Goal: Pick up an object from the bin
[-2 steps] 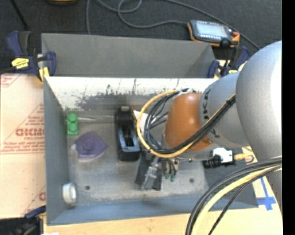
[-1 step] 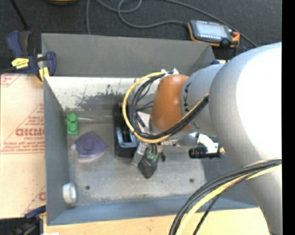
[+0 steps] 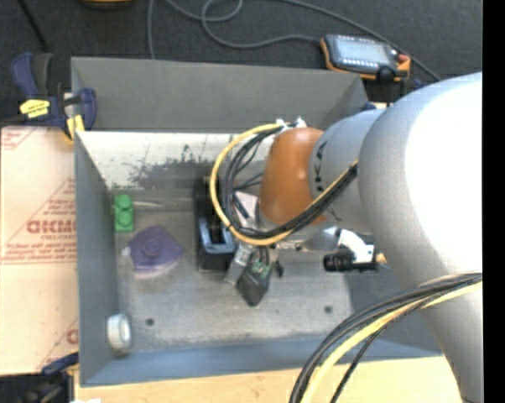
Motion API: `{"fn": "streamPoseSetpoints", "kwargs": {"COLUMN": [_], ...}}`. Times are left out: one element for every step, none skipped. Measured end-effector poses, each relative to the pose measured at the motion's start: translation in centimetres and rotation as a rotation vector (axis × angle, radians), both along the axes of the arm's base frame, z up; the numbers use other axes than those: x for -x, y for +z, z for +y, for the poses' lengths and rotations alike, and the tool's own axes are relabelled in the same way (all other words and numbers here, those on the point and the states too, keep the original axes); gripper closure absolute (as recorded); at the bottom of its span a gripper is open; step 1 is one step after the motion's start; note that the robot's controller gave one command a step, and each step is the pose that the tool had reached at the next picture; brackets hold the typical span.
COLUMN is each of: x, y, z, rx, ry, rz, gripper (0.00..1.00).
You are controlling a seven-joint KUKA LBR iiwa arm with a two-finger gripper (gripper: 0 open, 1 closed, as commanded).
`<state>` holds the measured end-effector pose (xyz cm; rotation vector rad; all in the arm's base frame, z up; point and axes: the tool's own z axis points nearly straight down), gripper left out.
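Note:
My gripper (image 3: 210, 235) hangs low over the middle of the bin, a dark body with a blue part, mostly hidden under the arm's orange cover and cables. Just left of it lies a flat purple piece with a raised knob (image 3: 154, 252), close to the gripper but apart from it. A small green block (image 3: 122, 212) stands further left, near the bin's left wall. I see nothing held by the gripper.
A small grey-white roll (image 3: 118, 332) sits in the front left corner. A white and black thing (image 3: 351, 255) pokes out from under the arm at the right. The arm covers the bin's right half.

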<state>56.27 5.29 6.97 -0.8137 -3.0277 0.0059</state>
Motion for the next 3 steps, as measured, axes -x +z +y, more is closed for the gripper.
{"fn": "streamPoseSetpoints", "kwargs": {"x": [0.0, 0.2, 0.3], "y": [0.2, 1.0, 3.2], "z": [0.0, -0.1, -0.1], "rx": [0.0, 0.001, 0.001], "ry": [0.001, 0.002, 0.003], "rz": [0.0, 0.002, 0.005], "gripper": [1.0, 1.0, 1.0]}}
